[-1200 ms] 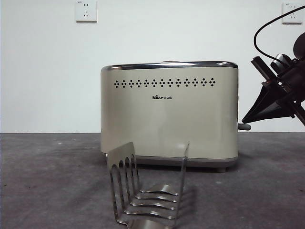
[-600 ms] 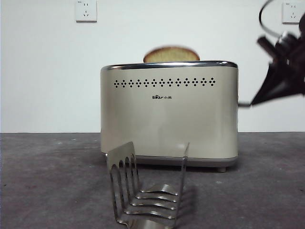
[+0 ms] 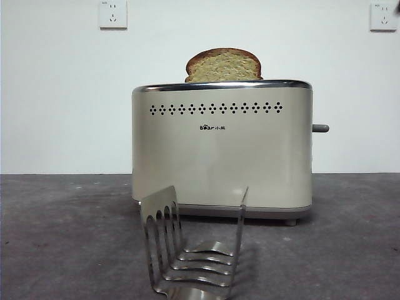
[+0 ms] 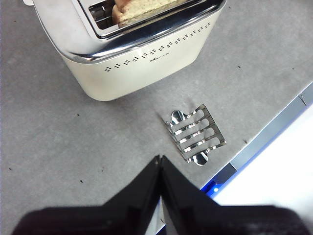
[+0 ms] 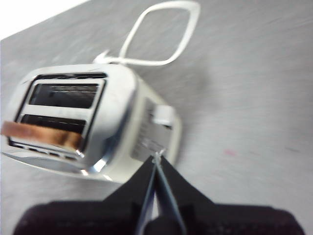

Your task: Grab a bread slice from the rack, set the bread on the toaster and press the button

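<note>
The slice of bread [image 3: 223, 65] stands in the near slot of the cream toaster [image 3: 222, 150], with its rounded top above the chrome rim. The grey button [image 3: 320, 128] sticks out high on the toaster's right side. The steel rack [image 3: 194, 250] stands empty in front. No gripper shows in the front view. In the left wrist view my left gripper [image 4: 160, 161] is shut and empty, high above the table near the rack [image 4: 195, 135], with the toaster [image 4: 132, 58] and bread [image 4: 146, 7] beyond. My right gripper [image 5: 156, 157] is shut and empty above the toaster [image 5: 93, 122], near its button [image 5: 164, 115]; the bread [image 5: 41, 134] shows in one slot.
Two white wall sockets [image 3: 113, 14] [image 3: 382, 16] are on the wall behind. A white cable loop [image 5: 156, 34] lies on the table beyond the toaster. The table's edge with a blue-lit strip [image 4: 259, 142] runs close to the rack.
The gripper at the toaster's right side rose and left the front view. The button went from low to high. The bread rose out of the slot.
</note>
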{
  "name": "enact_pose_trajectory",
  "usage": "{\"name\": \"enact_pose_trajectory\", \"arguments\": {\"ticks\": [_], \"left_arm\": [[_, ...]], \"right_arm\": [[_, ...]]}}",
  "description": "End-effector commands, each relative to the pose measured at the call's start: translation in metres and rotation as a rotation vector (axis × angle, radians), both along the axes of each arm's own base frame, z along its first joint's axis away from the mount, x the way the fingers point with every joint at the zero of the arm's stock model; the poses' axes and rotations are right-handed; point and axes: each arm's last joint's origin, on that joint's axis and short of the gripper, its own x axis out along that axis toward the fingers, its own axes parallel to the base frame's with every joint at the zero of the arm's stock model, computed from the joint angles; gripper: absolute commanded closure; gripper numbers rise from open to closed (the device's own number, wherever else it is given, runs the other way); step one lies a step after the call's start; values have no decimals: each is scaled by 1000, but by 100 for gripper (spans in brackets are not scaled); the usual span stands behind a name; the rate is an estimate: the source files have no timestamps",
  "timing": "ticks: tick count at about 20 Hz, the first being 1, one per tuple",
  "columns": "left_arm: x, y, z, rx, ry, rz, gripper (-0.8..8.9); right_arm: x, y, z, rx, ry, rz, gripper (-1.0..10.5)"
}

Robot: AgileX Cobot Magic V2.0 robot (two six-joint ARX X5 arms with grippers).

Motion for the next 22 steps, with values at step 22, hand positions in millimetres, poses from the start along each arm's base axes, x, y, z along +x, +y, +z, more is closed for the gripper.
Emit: {"name": "enact_pose_trajectory", "arguments": {"ticks": [22], "left_arm": [[1, 1, -2, 23, -17, 68, 817]], "right_arm": [[-186, -14, 114, -320, -463, -592, 948]]}}
